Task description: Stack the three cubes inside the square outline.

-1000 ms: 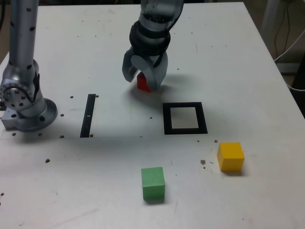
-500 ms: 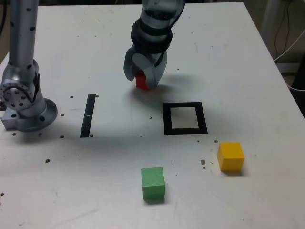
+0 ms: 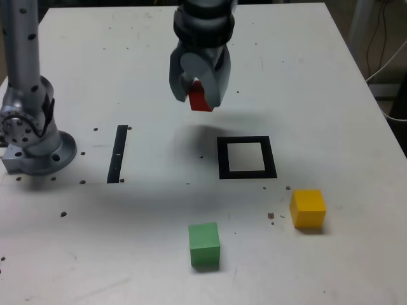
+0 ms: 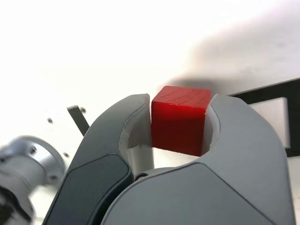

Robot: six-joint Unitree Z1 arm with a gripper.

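My gripper [image 3: 198,95] is shut on the red cube [image 3: 199,98], holding it in the air above the table, behind and to the exterior view's left of the square outline [image 3: 246,157]. The wrist view shows the red cube [image 4: 180,118] clamped between both grey fingers [image 4: 126,126], with part of the square outline [image 4: 281,112] beyond. The green cube [image 3: 204,244] rests near the table's front. The yellow cube [image 3: 308,208] sits to the exterior view's right of it, in front of the outline. The outline's cream centre holds nothing.
A thin black strip [image 3: 117,153] lies on the white table [image 3: 305,76] to the exterior view's left of the outline. The arm's grey base [image 3: 32,136] stands at the exterior view's left edge. Small dark specks dot the tabletop.
The gripper closed on the red cube at the table and has lifted it clear of the surface; its shadow now falls beside the outline.
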